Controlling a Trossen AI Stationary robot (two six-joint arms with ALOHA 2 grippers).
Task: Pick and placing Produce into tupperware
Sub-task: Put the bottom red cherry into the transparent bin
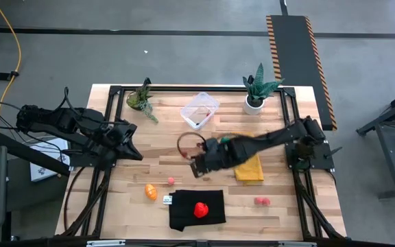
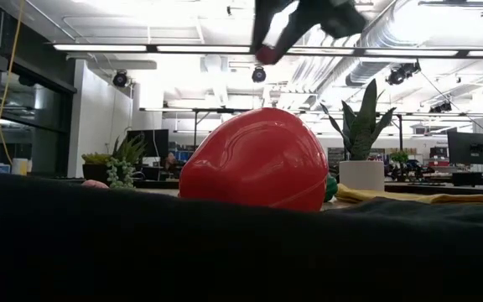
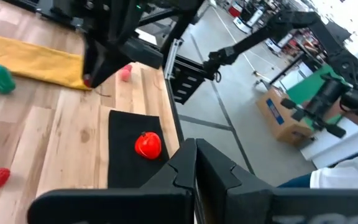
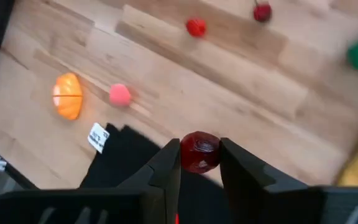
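Left end effector (image 1: 134,152): clenched on nothing, parked over the left part of the pale wooden slatted surface (image 1: 115,199).

Orange rounded toy fruit (image 1: 151,191): on the surface, ahead of the left end effector and to the left of the right one.

Small pink round berry (image 1: 171,180): just beside the orange fruit, between it and the right end effector.

Black cloth mat (image 1: 184,211): on the surface below the right end effector, bearing a large red toy bell pepper.

Right end effector (image 4: 200,163): raised over the middle of the surface, fingers closed on a small dark red round berry (image 4: 199,152), grasped between the fingertips.

Small clear rounded-rectangular plastic tub (image 1: 199,110): beyond the right end effector, well apart from it, between two potted green plants.

Yellow folded cloth (image 1: 250,169): lying under the right arm, behind its end effector.

Two small pinkish-red berries (image 1: 260,201): on the surface to the right of the black mat.
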